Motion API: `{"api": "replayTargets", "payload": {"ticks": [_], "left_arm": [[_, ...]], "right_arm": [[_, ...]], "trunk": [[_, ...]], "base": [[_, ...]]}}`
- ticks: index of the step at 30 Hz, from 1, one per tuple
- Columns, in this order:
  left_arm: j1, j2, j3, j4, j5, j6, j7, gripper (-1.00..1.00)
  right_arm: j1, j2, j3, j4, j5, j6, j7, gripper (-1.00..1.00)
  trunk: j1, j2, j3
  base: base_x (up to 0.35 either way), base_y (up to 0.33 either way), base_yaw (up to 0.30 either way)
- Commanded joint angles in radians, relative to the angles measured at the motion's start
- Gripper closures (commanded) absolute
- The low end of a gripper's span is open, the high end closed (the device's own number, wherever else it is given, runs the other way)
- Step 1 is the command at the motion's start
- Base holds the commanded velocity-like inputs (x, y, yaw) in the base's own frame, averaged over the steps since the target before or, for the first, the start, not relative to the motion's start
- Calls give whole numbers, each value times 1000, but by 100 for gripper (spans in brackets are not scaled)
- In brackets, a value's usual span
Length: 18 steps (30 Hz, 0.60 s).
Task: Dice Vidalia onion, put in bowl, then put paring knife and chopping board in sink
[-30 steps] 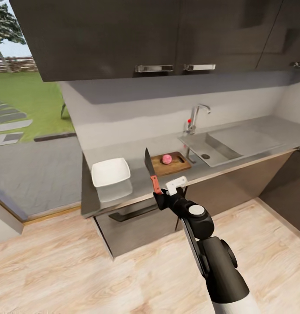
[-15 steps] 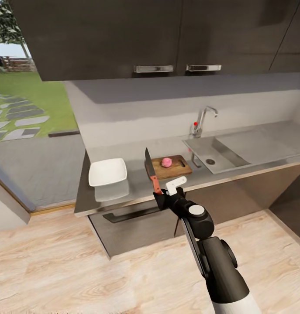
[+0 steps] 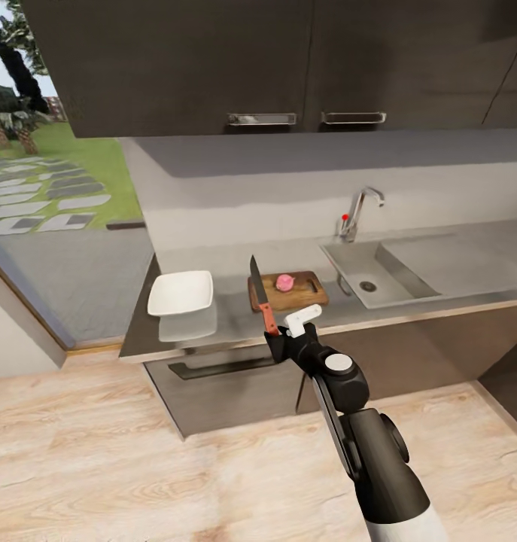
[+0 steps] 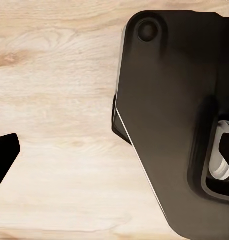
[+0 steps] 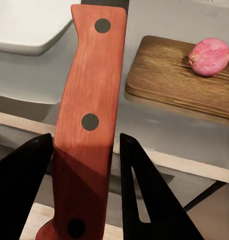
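My right gripper [image 3: 273, 336] is shut on the red handle of the paring knife [image 3: 269, 318], whose dark blade points up in front of the countertop [image 3: 235, 320]. The wrist view shows the handle [image 5: 89, 120] clamped between both black fingers [image 5: 24, 190]. The Vidalia onion [image 3: 285, 282] [image 5: 209, 56] lies on the chopping board [image 3: 303, 292] [image 5: 174, 80], just beyond the knife. Left of the board sits the white bowl [image 3: 180, 292] [image 5: 29, 25]. The sink [image 3: 367, 267] with its tap [image 3: 357, 213] is to the board's right. One of my left gripper's two visible fingertips [image 4: 4, 156] hangs over the wood floor, the other in front of a dark part of my body.
Dark wall cabinets [image 3: 213, 68] hang over the counter, and a dark drawer front with a handle [image 3: 220, 367] sits below it. The counter's left end [image 3: 134, 339] borders a glass wall to the garden. Light wood floor [image 3: 138, 467] lies between me and the counter.
The whole view has swung and shifted, so the camera moved: the counter now looks more square-on and the sink sits further right. The right gripper keeps the knife in the same pose.
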Motion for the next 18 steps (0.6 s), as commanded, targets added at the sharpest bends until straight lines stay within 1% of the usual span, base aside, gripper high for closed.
{"api": "replayTargets", "payload": {"ticks": [1,18], "left_arm": [[1,0,-2,-2,6,-1,1,-100],[1,0,-2,-2,6,-1,1,-100]], "right_arm": [[-1,0,0,-1,11,4,7,100],[-1,0,0,-1,11,4,7,100]], "trunk": [[1,-2,-2],[1,-2,-2]], "base": [[78,-312,196],[101,-305,195]]}}
